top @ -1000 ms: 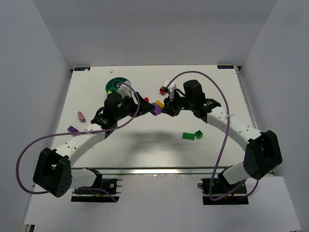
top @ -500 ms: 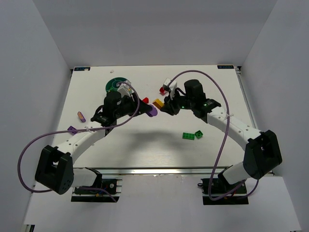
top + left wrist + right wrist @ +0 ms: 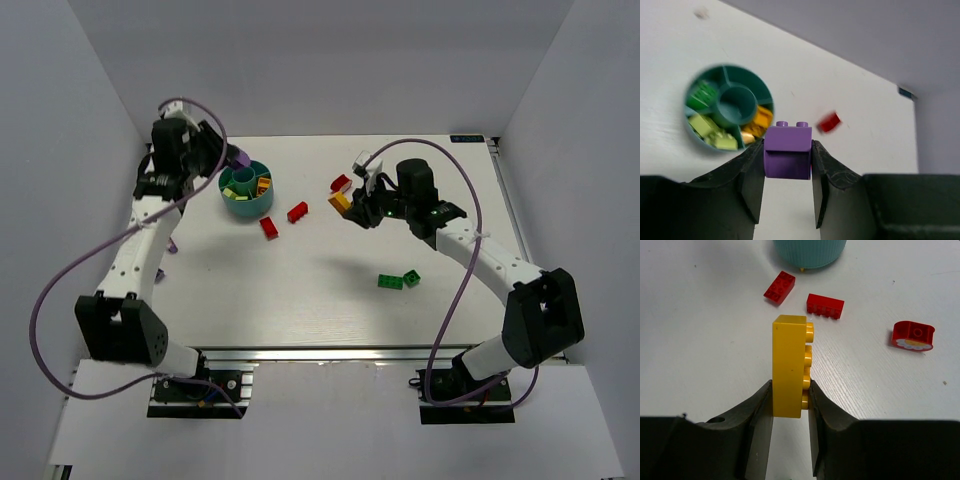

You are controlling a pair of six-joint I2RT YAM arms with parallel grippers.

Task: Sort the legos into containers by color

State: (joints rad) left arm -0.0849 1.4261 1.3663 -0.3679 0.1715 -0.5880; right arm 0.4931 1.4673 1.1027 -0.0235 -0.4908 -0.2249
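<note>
Purple brick (image 3: 788, 152) sits clamped in the left gripper (image 3: 788, 162), with the teal cup (image 3: 735, 107) beneath. Right gripper (image 3: 790, 400), clamping a yellow brick (image 3: 789, 365), hangs well apart from the cup.

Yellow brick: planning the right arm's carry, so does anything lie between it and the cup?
A red brick and a second red brick lie on the table between the yellow brick and the cup; carried high, it could likely pass over them.

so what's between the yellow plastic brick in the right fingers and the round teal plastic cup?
A short red plastic brick and a longer red plastic brick, both lying loose, seen in the right wrist view.
</note>
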